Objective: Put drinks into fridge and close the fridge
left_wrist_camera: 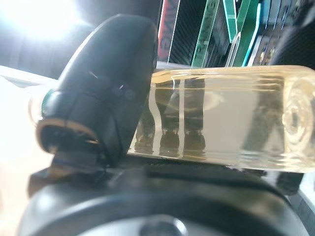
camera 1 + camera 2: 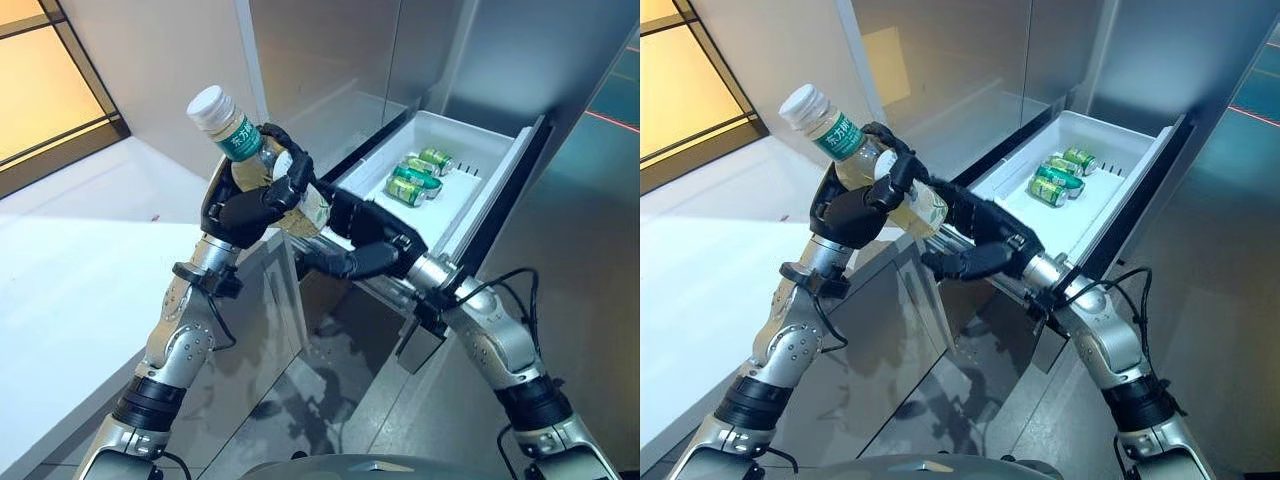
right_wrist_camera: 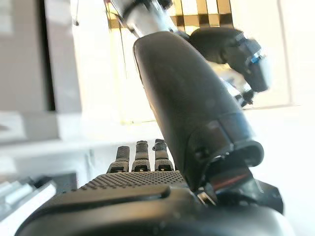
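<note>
Closest to the viewer, the left robot hand (image 2: 255,205) has its dark fingers and thumb curled around a clear plastic bottle of pale yellow drink with a white cap and green label (image 2: 245,143). From this hand the bottle goes outward on a slant: its cap points up and to the robot's left, away from the fridge, and its bottom end points down to the right, toward the drawer. In the left wrist view the pale liquid (image 1: 221,123) fills the space past the thumb.

The right robot hand (image 2: 365,240) is just beside the bottle's bottom end, a little lower. Its fingers are straight and relaxed and it holds nothing; I cannot tell if it touches the bottle.

Beyond both hands, up and to the right, the white pulled-out fridge drawer (image 2: 495,160) stands open, with four green drink cans (image 2: 418,175) lying on their sides near its middle. I judge that the bottle must travel to the right, base first, to arrive there. The right hand is nearer to the drawer.
</note>
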Tool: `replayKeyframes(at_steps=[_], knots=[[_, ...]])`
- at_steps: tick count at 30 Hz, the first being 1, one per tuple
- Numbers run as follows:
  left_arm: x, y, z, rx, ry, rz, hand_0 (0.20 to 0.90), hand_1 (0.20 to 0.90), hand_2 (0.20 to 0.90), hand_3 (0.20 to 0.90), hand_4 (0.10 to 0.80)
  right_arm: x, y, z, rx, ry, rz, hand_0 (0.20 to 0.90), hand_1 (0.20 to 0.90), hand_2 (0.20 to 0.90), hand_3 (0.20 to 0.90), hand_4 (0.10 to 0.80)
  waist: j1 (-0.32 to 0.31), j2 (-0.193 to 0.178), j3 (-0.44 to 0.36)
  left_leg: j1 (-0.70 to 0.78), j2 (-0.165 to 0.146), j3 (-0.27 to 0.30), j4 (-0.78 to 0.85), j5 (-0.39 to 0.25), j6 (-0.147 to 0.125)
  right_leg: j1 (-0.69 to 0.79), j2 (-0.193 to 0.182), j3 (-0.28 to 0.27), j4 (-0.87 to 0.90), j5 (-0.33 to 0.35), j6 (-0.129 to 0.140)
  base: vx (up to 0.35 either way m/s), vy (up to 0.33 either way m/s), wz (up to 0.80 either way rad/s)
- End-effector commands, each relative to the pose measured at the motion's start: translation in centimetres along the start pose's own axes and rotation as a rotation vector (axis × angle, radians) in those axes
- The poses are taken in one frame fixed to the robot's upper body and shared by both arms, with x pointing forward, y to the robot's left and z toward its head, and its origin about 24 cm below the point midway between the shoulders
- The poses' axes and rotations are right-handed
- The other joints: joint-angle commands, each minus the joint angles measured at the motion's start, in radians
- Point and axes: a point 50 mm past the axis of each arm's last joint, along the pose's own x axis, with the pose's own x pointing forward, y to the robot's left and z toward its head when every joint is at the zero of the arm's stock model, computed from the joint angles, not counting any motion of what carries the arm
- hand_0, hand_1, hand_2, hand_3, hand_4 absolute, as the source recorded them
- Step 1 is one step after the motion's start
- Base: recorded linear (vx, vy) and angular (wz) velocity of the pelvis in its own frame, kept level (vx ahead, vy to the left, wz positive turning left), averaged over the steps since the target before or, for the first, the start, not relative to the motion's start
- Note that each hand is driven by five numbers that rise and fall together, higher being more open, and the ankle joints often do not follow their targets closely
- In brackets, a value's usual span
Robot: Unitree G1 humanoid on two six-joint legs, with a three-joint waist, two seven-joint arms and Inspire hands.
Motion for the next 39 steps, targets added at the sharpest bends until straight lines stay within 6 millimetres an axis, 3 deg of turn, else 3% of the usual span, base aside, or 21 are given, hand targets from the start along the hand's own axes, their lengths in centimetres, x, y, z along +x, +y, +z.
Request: replayKeyframes(at_steps=[1,20,39], knots=[[4.2,-4.5,5.1,0.125,-0.290,-0.290,0.300,0.300,0.300,0.200,0.100,1.3,1.2,4.3,-0.098,-0.199,0.049,0.900,0.900,0.900,0.900,0.800,-0.007,0.003,-0.070,-0.016,0.010,0.013,0.001,-0.085,-0.008,-0.037,0.005,-0.012,0.004,-0.003,0.073,0.000,0.000,0.00],[5.7,-4.6,3.6,0.398,-0.158,-0.288,0.300,0.300,0.300,0.200,0.100,2.6,1.2,5.0,-0.185,-0.142,0.106,0.900,0.900,0.900,0.900,0.800,-0.010,-0.002,-0.066,-0.013,0.007,0.020,0.001,-0.086,-0.008,-0.034,0.008,-0.011,0.004,0.000,0.072,0.000,0.000,0.00],[5.8,-4.7,1.4,0.280,-0.086,-0.277,0.300,0.300,0.300,0.200,0.100,3.7,1.7,4.8,-0.072,-0.116,0.145,0.900,0.900,0.900,0.900,0.800,-0.011,-0.007,-0.064,-0.010,0.008,0.025,0.001,-0.083,-0.009,-0.030,0.009,-0.010,0.004,0.001,0.073,0.000,0.000,0.00]])
